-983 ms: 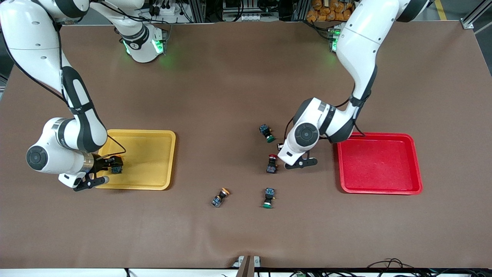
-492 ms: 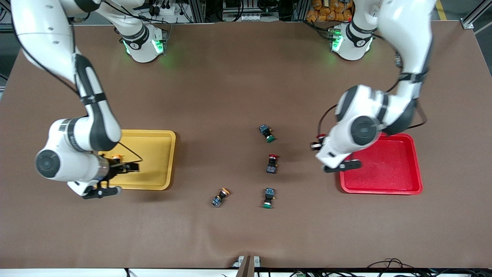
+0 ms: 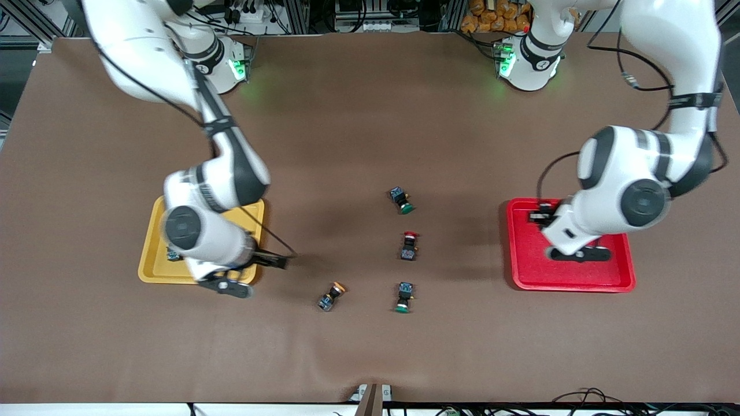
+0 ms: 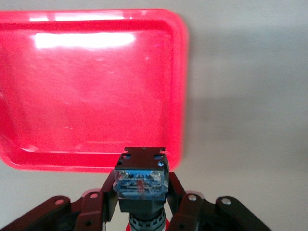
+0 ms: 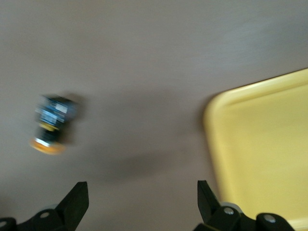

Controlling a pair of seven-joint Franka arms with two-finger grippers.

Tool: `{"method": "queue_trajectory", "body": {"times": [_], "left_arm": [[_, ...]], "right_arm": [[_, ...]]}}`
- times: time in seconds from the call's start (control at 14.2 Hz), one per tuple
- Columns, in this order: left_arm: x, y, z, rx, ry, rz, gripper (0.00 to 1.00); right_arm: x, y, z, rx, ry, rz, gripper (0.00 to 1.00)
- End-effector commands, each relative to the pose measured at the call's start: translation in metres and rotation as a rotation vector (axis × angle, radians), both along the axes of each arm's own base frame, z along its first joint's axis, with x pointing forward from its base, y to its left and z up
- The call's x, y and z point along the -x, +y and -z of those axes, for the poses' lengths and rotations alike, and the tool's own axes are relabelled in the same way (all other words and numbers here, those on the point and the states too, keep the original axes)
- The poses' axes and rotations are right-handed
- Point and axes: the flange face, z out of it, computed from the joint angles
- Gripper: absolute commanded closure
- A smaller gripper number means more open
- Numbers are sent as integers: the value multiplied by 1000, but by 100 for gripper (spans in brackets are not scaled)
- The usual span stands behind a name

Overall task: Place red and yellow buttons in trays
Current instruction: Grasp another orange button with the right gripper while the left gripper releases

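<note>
Two trays sit on the brown counter [image 3: 358, 115]: a yellow tray [image 3: 151, 254] toward the right arm's end and a red tray [image 3: 523, 271] toward the left arm's end. Six buttons show, each a blocky black-and-blue body with a round cap. One button [image 3: 172, 254] lies in the yellow tray, its cap hidden. Between the trays lie two green buttons [image 3: 401, 200] [image 3: 403, 297], one red button [image 3: 409, 245] and one yellow button [image 3: 330, 296].

The left gripper [image 4: 142, 207] hangs over the red tray, its fingers [image 4: 108, 199] clamped on a second red button [image 4: 141, 185].

The right gripper [image 5: 142, 197] is over the counter just beside the yellow tray, fingers [image 5: 77, 197] spread wide and empty.
</note>
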Motion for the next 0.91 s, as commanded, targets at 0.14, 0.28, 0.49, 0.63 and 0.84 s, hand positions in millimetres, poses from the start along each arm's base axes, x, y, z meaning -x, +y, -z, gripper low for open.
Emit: {"method": "queue_trajectory", "body": {"times": [0.14, 0.28, 0.49, 0.63, 0.84], "left_arm": [[-14, 57, 37, -42, -37, 90, 78], [-18, 67, 56, -69, -55, 105, 78], [-23, 78, 94, -50, -73, 139, 75], [-25, 89, 121, -35, -86, 150, 75], [-23, 115, 152, -19, -96, 150, 74]], "right_arm": [[-28, 65, 47, -106, -133, 397, 0], [-30, 72, 69, -94, -177, 426, 0], [-27, 76, 101, -64, -227, 410, 0], [-26, 77, 107, -62, -228, 439, 0], [-24, 81, 114, -37, -255, 449, 17]]}}
